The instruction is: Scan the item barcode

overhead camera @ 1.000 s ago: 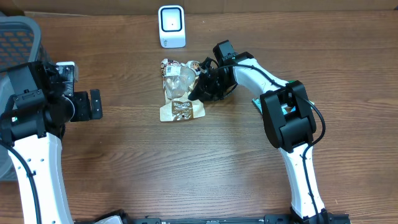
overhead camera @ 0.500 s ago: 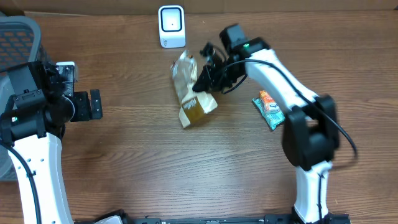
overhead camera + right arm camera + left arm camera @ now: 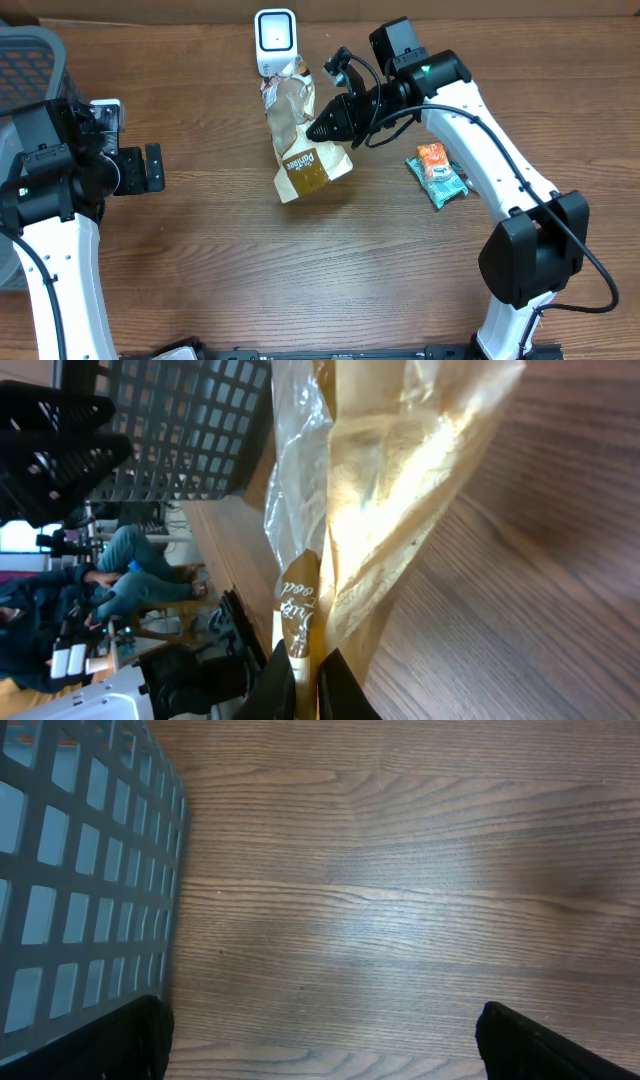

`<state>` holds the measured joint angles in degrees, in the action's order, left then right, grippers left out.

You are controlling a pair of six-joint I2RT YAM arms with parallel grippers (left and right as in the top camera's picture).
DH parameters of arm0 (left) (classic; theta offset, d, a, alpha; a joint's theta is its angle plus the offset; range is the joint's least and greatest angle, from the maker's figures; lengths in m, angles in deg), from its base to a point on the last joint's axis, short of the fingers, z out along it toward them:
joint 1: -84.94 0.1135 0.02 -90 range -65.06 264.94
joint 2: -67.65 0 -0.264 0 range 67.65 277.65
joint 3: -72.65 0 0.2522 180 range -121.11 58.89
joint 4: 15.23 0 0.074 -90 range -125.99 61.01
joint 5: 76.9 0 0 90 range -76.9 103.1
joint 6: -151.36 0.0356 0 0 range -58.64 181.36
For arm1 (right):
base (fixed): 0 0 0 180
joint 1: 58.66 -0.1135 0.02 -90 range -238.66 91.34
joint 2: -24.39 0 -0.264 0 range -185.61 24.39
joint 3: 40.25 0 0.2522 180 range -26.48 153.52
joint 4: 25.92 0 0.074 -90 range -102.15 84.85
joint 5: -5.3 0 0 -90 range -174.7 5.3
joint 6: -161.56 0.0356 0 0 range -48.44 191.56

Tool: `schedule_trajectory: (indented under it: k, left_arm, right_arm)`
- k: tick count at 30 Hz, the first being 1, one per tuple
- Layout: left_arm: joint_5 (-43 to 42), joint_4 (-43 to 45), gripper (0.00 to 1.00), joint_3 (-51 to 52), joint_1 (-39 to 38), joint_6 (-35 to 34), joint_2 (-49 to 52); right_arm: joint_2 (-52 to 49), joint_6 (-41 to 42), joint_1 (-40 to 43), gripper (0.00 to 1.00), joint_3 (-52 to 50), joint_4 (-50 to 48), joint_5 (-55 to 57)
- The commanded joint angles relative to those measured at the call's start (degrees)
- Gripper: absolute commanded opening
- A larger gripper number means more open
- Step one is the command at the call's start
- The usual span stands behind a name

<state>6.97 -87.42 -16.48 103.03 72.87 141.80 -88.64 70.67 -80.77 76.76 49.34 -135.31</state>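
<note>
- I am watching the right gripper (image 3: 322, 128) pinching the snack bag (image 3: 296, 140) by its right edge, with the jaws clamped tight on the film.
- The bag is hanging lengthwise. Its clear top end is reaching the base of the white scanner (image 3: 276, 42), and its tan printed end is pointing toward the middle of the table (image 3: 300, 280).
- I am not managing to tell whether the bag's lower end is touching the wood.
- The left gripper (image 3: 152, 168) is hovering over bare wood beside the grey basket (image 3: 30, 60), with its fingers spread wide and holding nothing.
- An orange packet (image 3: 437, 172) is lying flat on the table to the right of the bag, apart from it and near the right arm.
</note>
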Motion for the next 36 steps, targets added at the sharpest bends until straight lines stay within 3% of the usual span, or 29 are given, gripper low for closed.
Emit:
schedule_trajectory:
  k: [1, 5, 13, 19, 29, 33, 36]
  left_arm:
    - [0.2, 0.2, 1.0, -0.6, -0.1, -0.9, 0.0]
    - [0.2, 0.2, 1.0, -0.6, -0.1, -0.9, 0.0]
    - [0.2, 0.2, 1.0, -0.6, -0.1, -0.9, 0.0]
    - [0.2, 0.2, 1.0, -0.6, -0.1, -0.9, 0.0]
    - [-1.0, 0.2, 1.0, -0.6, -0.1, -1.3, 0.0]
    - [-7.3, -0.4, 0.99, -0.6, -0.1, -4.9, 0.0]
    - [-17.2, 1.0, 1.0, -0.6, -0.1, -10.9, 0.0]
  right_arm:
    - [-0.2, -0.5, 0.4, 0.04, -2.8, -0.8, -1.3]
    - [-0.2, 2.6, 0.7, 0.04, -7.7, -5.6, 0.1]
    - [-0.5, 15.7, 1.0, 0.04, -24.5, -29.1, 8.5]
    - [-3.0, 22.5, 1.0, 0.04, -31.2, -39.3, 10.7]
    - [-5.5, 23.2, 1.0, 0.04, -31.8, -39.4, 10.5]
    - [-5.5, 22.9, 1.0, 0.04, -31.8, -39.3, 10.5]
    - [-5.5, 22.9, 1.1, 0.04, -31.8, -39.2, 10.5]
